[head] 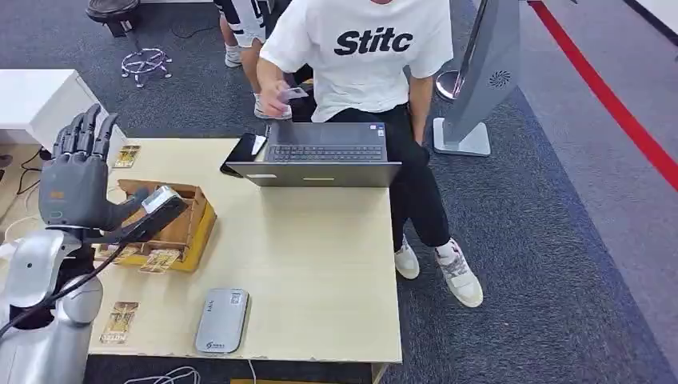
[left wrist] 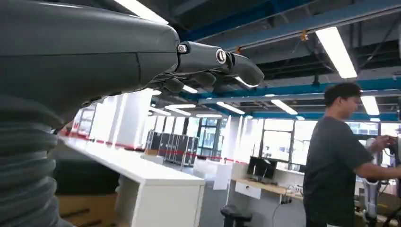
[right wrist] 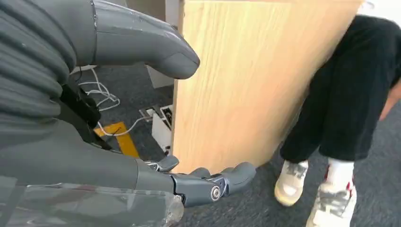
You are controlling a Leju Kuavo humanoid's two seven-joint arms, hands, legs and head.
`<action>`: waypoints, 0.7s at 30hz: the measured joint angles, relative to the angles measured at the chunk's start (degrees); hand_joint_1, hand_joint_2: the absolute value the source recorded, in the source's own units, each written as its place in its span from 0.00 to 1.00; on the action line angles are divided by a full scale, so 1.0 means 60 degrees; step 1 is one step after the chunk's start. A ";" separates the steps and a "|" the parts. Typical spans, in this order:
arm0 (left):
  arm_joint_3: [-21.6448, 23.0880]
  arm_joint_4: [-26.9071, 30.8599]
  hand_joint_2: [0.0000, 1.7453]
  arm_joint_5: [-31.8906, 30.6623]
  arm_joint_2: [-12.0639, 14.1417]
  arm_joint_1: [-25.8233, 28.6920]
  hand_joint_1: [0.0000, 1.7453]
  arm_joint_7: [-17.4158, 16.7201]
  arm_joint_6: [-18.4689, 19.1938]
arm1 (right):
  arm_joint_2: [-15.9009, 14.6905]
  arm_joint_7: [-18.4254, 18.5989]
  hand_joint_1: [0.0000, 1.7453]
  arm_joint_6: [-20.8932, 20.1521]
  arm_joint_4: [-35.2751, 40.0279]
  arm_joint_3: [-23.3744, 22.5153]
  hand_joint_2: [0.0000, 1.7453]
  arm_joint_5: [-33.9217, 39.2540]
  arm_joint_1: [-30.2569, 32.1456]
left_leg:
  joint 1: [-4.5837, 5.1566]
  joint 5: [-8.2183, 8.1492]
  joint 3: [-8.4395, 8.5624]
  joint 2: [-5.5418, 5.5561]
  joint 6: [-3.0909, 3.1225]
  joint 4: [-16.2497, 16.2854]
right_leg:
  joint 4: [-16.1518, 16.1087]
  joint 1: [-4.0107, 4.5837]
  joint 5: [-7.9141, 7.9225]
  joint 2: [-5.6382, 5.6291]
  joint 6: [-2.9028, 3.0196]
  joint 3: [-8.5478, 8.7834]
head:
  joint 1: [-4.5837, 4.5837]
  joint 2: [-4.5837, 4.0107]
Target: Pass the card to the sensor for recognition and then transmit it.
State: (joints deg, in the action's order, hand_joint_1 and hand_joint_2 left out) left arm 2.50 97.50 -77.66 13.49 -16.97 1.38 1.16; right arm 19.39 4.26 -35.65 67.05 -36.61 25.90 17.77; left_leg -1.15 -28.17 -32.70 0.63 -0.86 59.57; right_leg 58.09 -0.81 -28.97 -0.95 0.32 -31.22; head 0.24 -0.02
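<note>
Sitting at the far side of the wooden table (head: pixel 320 240) is a person in a white t-shirt (head: pixel 364 48), and the card (head: pixel 293 93) is pinched in that person's hand (head: pixel 276 98), up above the far table edge, just behind the open laptop (head: pixel 320 156). So the card is with the person, well apart from both robot hands.

Robot's left hand (head: pixel 76 180) is raised over the left part of the table with the fingers (head: pixel 80 132) spread apart and pointing up, thumb sticking out toward the cardboard box (head: pixel 172 228), nothing in its grasp. Left wrist view shows the same hand (left wrist: pixel 142 52) stretched out flat, fingers extended against an office ceiling, with another person in a dark shirt (left wrist: pixel 333 161) standing off in the background.

Right hand (right wrist: pixel 142 118) hangs low beside the table's side panel (right wrist: pixel 246 80), thumb and fingers (right wrist: pixel 217 182) apart and holding nothing. The seated person's black trousers and white sneakers are right past the panel.

A grey flat sensor (head: pixel 222 320) lies near the front table edge, closest to the robot. Mounted on the robot's left wrist, above the box, there's a dark device (head: pixel 160 210) with a pale top. A few yellowish printed cards (head: pixel 120 322) lie flat on the table around the box. A black phone (head: pixel 244 150) sits just left of the laptop, and a grey floor stand (head: pixel 480 80) is on the carpet to the right
</note>
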 joint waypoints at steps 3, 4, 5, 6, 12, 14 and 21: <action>0.0466 -0.0356 1.00 -0.0142 0.0338 -0.0290 0.00 0.0000 -0.0073 | 0.0000 -0.0054 0.00 -0.0018 -0.0211 -0.0167 1.00 -0.0022 -0.0063 | 0.0005 -0.0003 -0.0006 -0.0005 0.0001 0.0000 | -0.0002 -0.0003 -0.0002 -0.0010 -0.0001 -0.0013 | 0.0007 0.0000; 0.0646 -0.0486 1.00 -0.0174 0.0433 -0.0431 0.00 -0.0003 -0.0062 | 0.0000 -0.0061 0.00 -0.0004 -0.0279 -0.0203 1.00 -0.0007 -0.0093 | 0.0002 -0.0003 -0.0020 -0.0002 0.0002 0.0001 | -0.0004 -0.0002 -0.0003 -0.0008 -0.0002 -0.0018 | 0.0000 0.0000; 0.0817 -0.0581 1.00 -0.0214 0.0517 -0.0555 0.00 -0.0011 -0.0047 | 0.0000 -0.0069 0.00 0.0004 -0.0331 -0.0233 1.00 0.0011 -0.0128 | 0.0001 -0.0003 -0.0030 0.0001 0.0002 0.0001 | -0.0006 -0.0001 -0.0003 -0.0004 -0.0002 -0.0023 | -0.0011 0.0000; 0.0946 -0.0614 1.00 -0.0237 0.0596 -0.0638 0.00 -0.0022 -0.0047 | 0.0000 -0.0080 0.00 0.0011 -0.0371 -0.0251 1.00 0.0019 -0.0152 | 0.0006 -0.0006 -0.0030 0.0002 0.0007 0.0001 | -0.0007 -0.0004 -0.0003 -0.0003 -0.0002 -0.0024 | -0.0015 0.0000; 0.1252 -0.0756 1.00 -0.0258 0.0786 -0.0820 0.00 -0.0044 -0.0040 | 0.0000 -0.0106 0.00 0.0011 -0.0531 -0.0338 1.00 0.0040 -0.0175 | 0.0006 -0.0007 -0.0035 -0.0004 0.0007 0.0000 | -0.0008 -0.0005 -0.0003 -0.0006 -0.0003 -0.0035 | -0.0004 0.0000; 0.1333 -0.0800 1.00 -0.0258 0.0819 -0.0855 0.00 -0.0058 -0.0029 | 0.0000 -0.0109 0.00 0.0022 -0.0568 -0.0338 1.00 0.0077 -0.0184 | 0.0006 -0.0007 -0.0035 -0.0003 0.0007 0.0000 | -0.0007 -0.0005 -0.0003 -0.0005 -0.0002 -0.0034 | -0.0004 0.0000; 0.1456 -0.0931 1.00 -0.0211 0.0822 -0.0880 1.00 -0.0058 -0.0058 | 0.0000 -0.0153 0.00 0.0102 -0.0695 -0.0338 1.00 0.0219 -0.0187 | 0.0005 -0.0007 -0.0035 -0.0003 0.0007 0.0000 | -0.0007 -0.0005 -0.0003 -0.0004 -0.0002 -0.0033 | -0.0004 0.0000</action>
State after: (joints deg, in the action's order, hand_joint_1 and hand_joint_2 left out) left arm 11.23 91.91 -78.92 18.43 -22.25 1.03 0.81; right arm 19.39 3.34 -35.04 62.88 -38.64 27.21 16.65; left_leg -1.12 -28.21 -32.91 0.61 -0.82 59.57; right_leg 58.05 -0.83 -28.99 -0.97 0.31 -31.42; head 0.22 -0.02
